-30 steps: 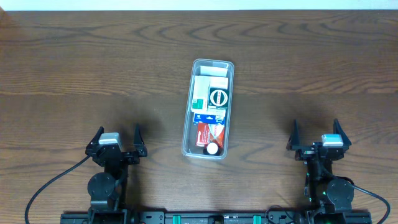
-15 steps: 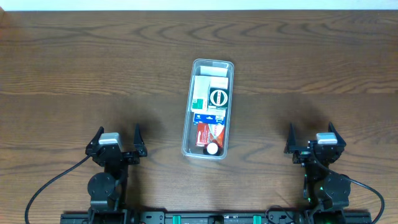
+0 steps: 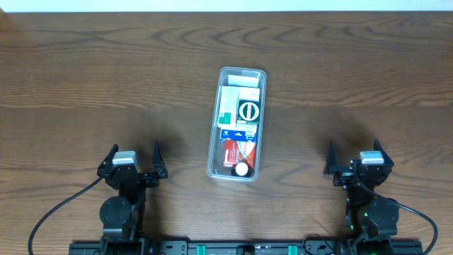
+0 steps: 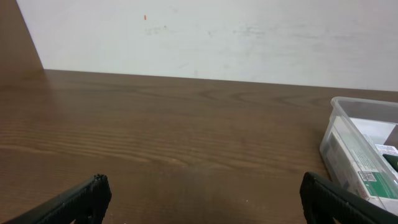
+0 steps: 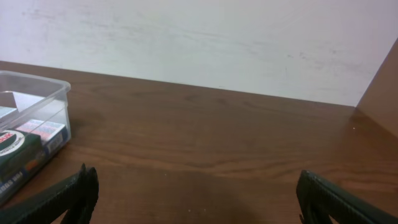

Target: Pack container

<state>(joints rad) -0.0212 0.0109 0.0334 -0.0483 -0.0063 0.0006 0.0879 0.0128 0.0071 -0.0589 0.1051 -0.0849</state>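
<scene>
My left gripper (image 3: 134,149) sits at the lower left of the overhead view, its fingers spread wide and holding nothing. My right gripper (image 3: 354,147), at the lower right, is spread just as wide and also holds nothing. Both are well apart from the container (image 3: 243,70), which lies lengthwise at the centre of the wooden table (image 3: 106,71), between my two arms. At its upper end lies a white box (image 3: 248,83). Below that, a white-and-green box (image 3: 227,106) is just beside a dark green pack (image 3: 248,110) with a round, white-ringed label. Further down come a blue-and-white box (image 3: 237,132), a red box (image 3: 238,149) and a small white round piece (image 3: 242,170). All the printing is too small to read.
</scene>
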